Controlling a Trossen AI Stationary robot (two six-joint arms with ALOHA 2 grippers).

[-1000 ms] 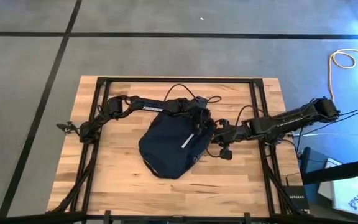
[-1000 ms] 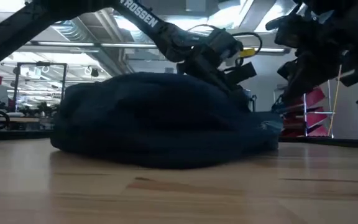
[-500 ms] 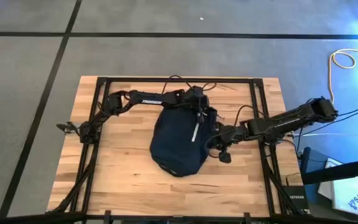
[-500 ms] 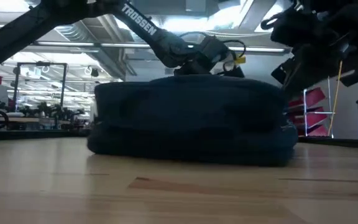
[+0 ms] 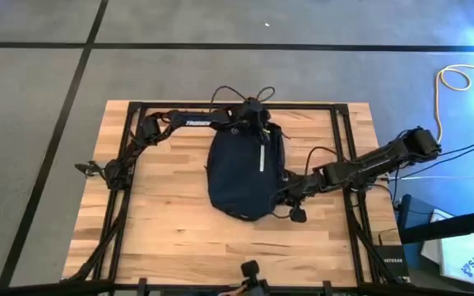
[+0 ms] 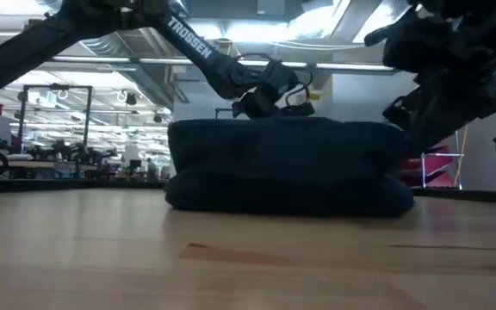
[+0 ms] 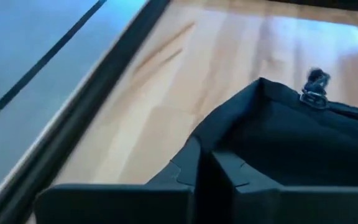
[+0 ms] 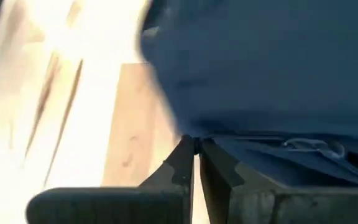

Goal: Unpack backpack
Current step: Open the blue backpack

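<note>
Backpack [image 5: 245,173] lies flat mid-worktop [image 5: 163,238] with its white stripe lengthwise, seen overhead, while only the wrist cameras show the left claw [image 7: 205,163] pinched on fabric at its far end and the right claw [image 8: 196,155] pinched on fabric at its right edge.

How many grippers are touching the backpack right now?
2. The left gripper is shut on the backpack at its far top edge; the right gripper is pinching fabric at its right side.
</note>
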